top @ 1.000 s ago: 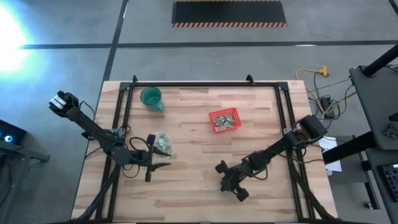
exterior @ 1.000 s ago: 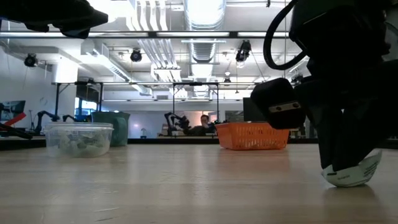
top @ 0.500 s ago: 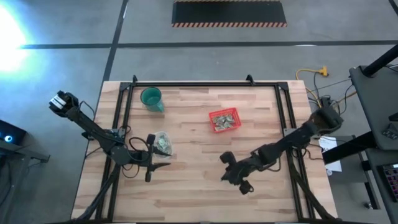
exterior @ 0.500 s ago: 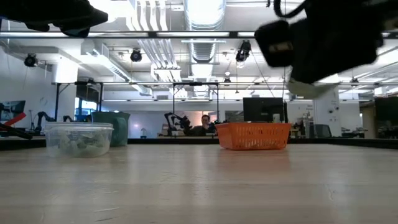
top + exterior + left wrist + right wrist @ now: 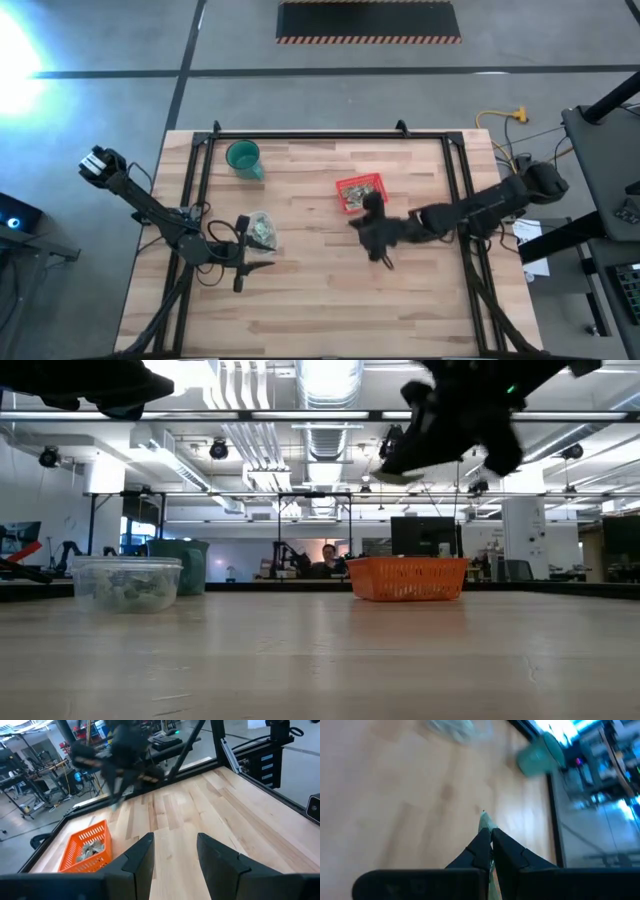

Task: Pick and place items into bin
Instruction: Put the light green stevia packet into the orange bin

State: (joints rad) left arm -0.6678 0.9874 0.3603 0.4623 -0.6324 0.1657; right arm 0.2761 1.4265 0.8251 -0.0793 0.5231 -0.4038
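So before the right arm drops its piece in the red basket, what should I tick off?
1. Right gripper holds a piece, jaws shut: ok.
2. It is over the red basket: not ok, it hangs at the near edge in the high view.
3. Basket upright with room inside: ok.
4. Left gripper out of the way, parked by the clear tub: ok.
5. Teal cup clear of the path: ok.
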